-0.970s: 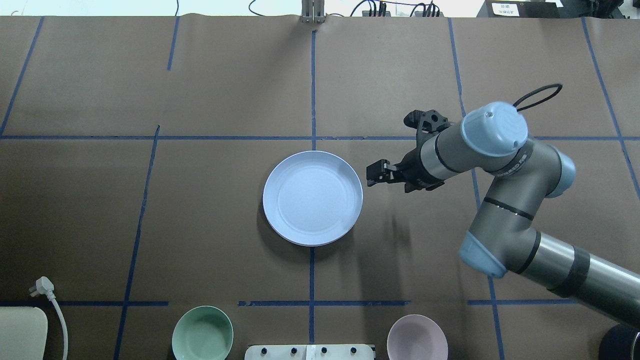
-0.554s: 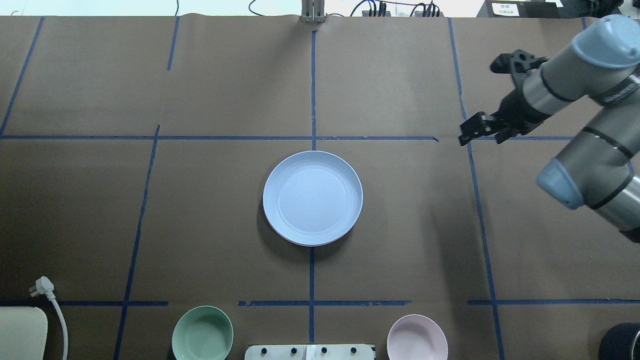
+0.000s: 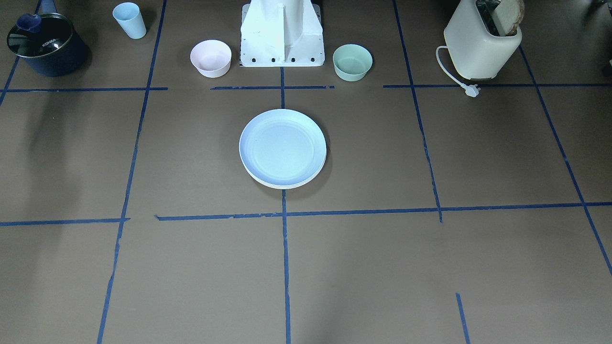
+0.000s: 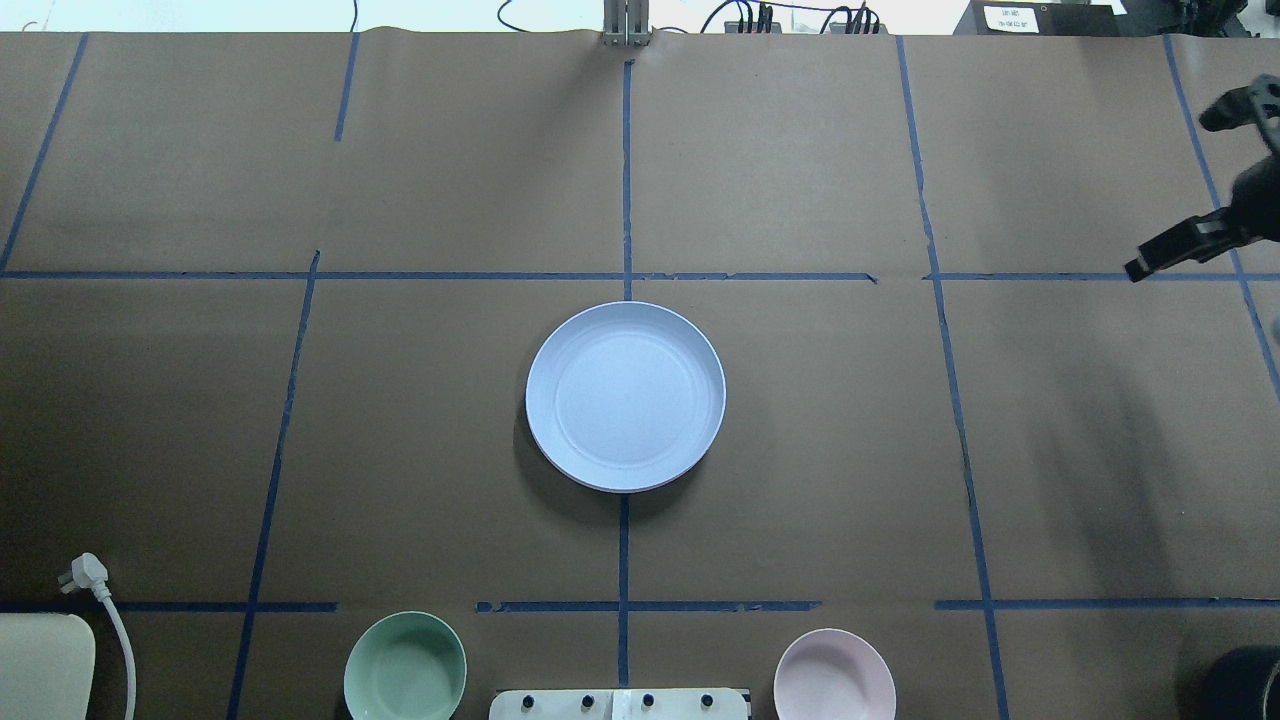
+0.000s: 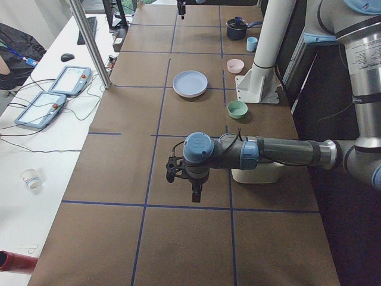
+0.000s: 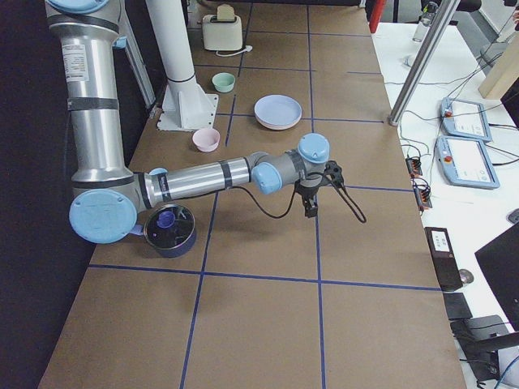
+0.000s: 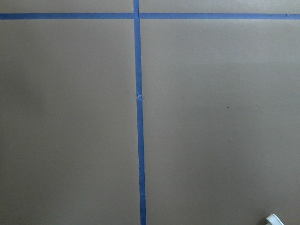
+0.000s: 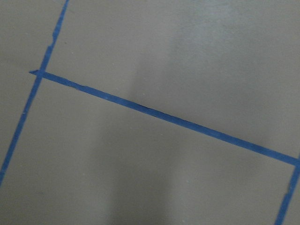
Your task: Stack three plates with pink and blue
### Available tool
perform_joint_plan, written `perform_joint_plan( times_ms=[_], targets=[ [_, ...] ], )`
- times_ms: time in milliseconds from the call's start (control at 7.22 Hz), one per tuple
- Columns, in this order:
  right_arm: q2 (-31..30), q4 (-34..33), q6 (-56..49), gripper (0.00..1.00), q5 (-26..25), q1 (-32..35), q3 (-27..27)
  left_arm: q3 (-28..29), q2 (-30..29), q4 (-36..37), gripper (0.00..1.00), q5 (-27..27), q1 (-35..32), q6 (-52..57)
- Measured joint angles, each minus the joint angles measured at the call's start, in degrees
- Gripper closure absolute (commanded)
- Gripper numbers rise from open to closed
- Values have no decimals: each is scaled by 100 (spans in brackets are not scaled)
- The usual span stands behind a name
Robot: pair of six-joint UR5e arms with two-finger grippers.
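The pale blue plate (image 4: pixel 625 396) lies on top of a stack at the table's middle, also seen in the front view (image 3: pixel 282 147). Thin rims of plates under it (image 3: pixel 287 186) show at the stack's front edge; a pinkish rim shows in the right side view (image 6: pixel 281 124). The rest of the pink and cream-white plates is hidden. My right gripper (image 4: pixel 1150 265) is far right of the stack at the view's edge, empty; I cannot tell if it is open. My left gripper (image 5: pixel 194 192) shows only in the left side view, over bare table far from the plates; I cannot tell its state.
A green bowl (image 4: pixel 405 668) and a pink bowl (image 4: pixel 834 675) stand either side of the robot base (image 3: pixel 282 33). A toaster (image 3: pixel 483 40) with a loose plug (image 4: pixel 85 572), a dark pot (image 3: pixel 45 43) and a pale blue cup (image 3: pixel 129 20) stand along the robot's edge.
My right arm has pulled away from beside the plate stack, moving right to the edge of the overhead view. The stack has not moved.
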Motion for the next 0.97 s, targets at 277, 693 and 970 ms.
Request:
perform_joint_plan(
  times_ms=[277, 693, 970],
  targets=[
    [-189, -840, -1260, 0, -101, 982, -18, 29, 9, -1, 0, 35, 6, 34],
    [-381, -1400, -1564, 0, -286, 1511, -45, 289, 29, -44, 0, 28, 2, 54],
    [-413, -1391, -1355, 0, -118, 1528, -48, 399, 33, -43, 0, 44, 6, 50]
  ],
)
